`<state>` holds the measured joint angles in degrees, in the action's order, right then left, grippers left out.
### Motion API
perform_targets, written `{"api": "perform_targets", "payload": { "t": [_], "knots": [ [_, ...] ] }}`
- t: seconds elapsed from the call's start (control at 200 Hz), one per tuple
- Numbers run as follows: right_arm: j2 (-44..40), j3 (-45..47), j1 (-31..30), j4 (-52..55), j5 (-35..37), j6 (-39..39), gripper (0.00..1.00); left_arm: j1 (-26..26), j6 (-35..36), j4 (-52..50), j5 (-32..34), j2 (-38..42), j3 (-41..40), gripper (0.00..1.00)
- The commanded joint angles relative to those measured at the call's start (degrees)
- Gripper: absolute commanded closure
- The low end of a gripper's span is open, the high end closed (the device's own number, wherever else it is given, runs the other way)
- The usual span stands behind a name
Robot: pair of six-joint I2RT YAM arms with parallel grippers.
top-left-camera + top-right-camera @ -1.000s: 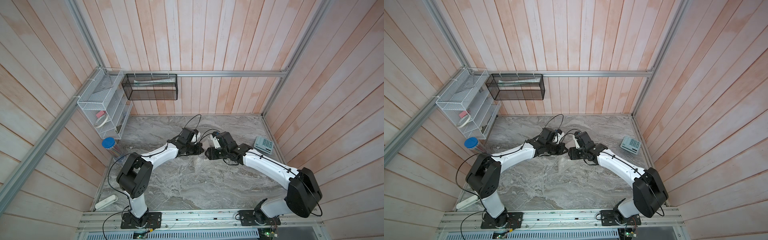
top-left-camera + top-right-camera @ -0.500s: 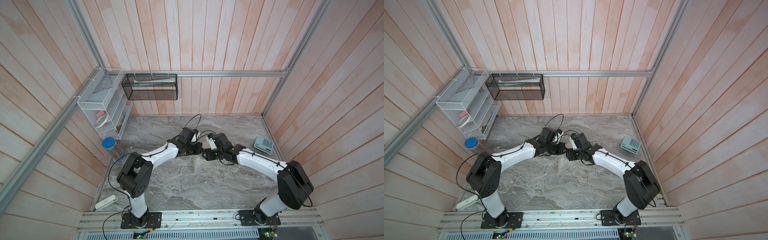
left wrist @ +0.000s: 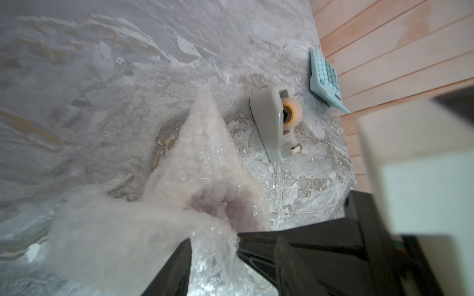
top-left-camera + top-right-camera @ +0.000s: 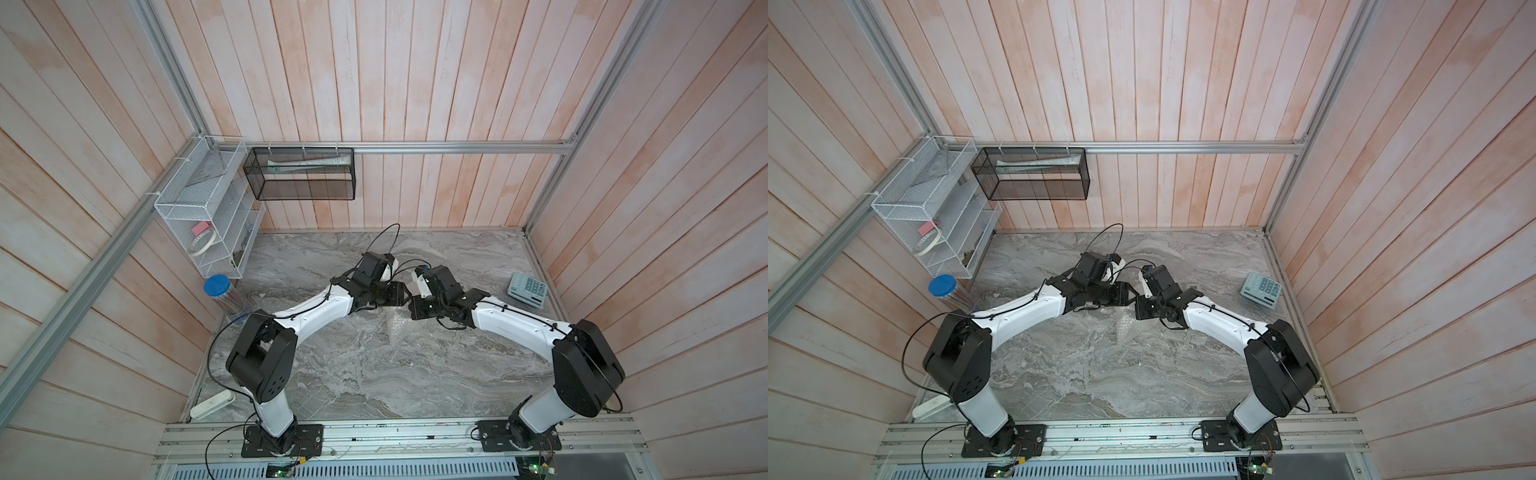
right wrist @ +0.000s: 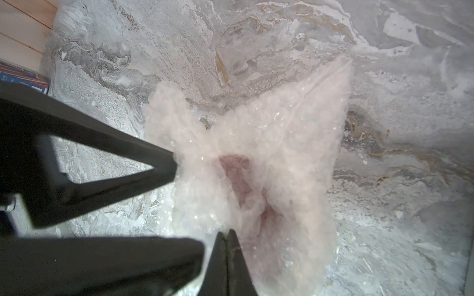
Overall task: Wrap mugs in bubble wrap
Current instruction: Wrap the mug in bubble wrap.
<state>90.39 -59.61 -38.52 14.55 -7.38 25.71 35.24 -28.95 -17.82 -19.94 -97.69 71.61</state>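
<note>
On the table (image 4: 374, 374), right gripper (image 5: 227, 239) clamps the bubble wrap (image 5: 269, 143); left gripper (image 3: 232, 246) gapes around its fold

Marble tabletop (image 4: 374, 374): bubble wrap (image 3: 200, 166), tape dispenser (image 3: 269, 128), calculator (image 4: 527, 289)

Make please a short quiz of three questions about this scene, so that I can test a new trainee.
1. True or false: the bubble wrap lies flat and smooth on the table.
2. Of the left gripper and the right gripper, which has its jaws pressed together? A) left only B) right only C) both
3. Short answer: in the left wrist view, what stands between the bubble wrap and the light blue calculator?

Key
1. False: it is bunched up into peaks.
2. B: the left jaws stand apart, with wrap between them.
3. The grey tape dispenser.
</note>
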Motion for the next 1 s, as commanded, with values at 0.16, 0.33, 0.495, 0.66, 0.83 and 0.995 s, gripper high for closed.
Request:
{"api": "perform_targets", "payload": {
  "t": [0.16, 0.33, 0.495, 0.66, 0.83, 0.995],
  "knots": [
    [0.7, 1.1, 1.7, 0.4, 1.4, 3.1, 1.0, -0.5, 5.7, -4.2, 6.7, 4.2, -1.0, 0.5],
    [1.1, 1.8, 2.3, -0.5, -0.1, 4.1, 1.0, 1.4, 8.9, -7.1, 7.7, -0.6, 0.4, 0.51],
    [1.2, 2.4, 2.5, -1.0, -0.6, 4.6, 1.0, 3.7, 9.2, -6.5, 10.6, -3.1, 2.5, 0.46],
    [1.2, 3.1, 2.5, -1.3, -1.3, 4.8, 1.0, 5.1, 10.9, -8.6, 16.2, -6.2, 6.3, 0.45],
    [1.0, 4.2, 2.6, -1.7, -1.8, 5.1, 1.0, 6.4, 12.7, -10.4, 18.3, -10.4, 9.0, 0.46],
    [-1.3, 4.9, 2.5, -1.8, -2.7, 5.9, 1.0, 7.9, 14.9, -13.0, 21.7, -14.2, 11.0, 0.47]
  ]
}}
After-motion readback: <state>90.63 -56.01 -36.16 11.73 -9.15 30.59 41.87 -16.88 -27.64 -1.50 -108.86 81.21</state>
